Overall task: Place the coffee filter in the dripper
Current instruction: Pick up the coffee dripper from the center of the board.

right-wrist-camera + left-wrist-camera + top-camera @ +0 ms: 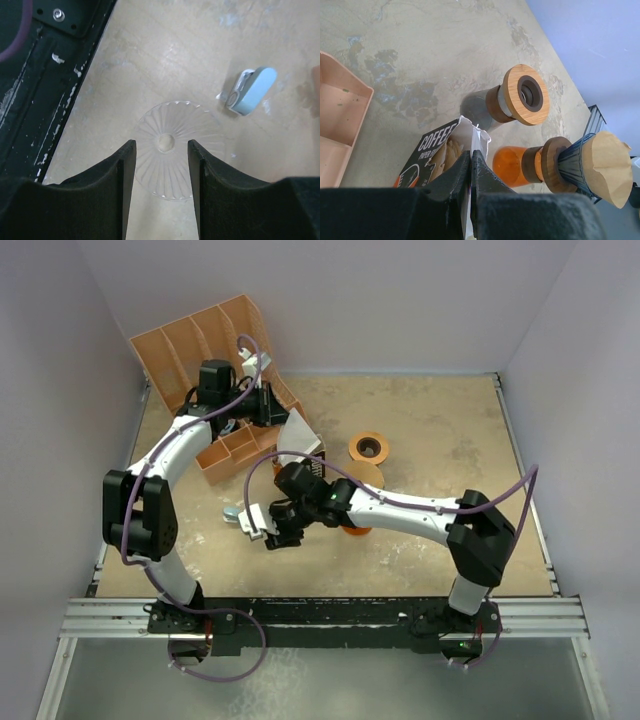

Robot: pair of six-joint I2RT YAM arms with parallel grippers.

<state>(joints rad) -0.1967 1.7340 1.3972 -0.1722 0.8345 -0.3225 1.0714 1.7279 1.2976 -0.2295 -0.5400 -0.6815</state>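
A brown paper coffee filter sits in the dark ribbed dripper, which rests by its wooden collar on an orange carafe. From above, the filter shows just behind my right arm. My left gripper is shut on the white flap of the black filter box, which has more filters inside; in the top view the gripper is at the box. My right gripper is open and holds nothing, above a clear ribbed round piece on the table.
A grey jar with a wooden ring lid stands behind the carafe. An orange divided organiser fills the back left corner. A light blue clip lies near the right gripper. The black base rail runs along the near edge.
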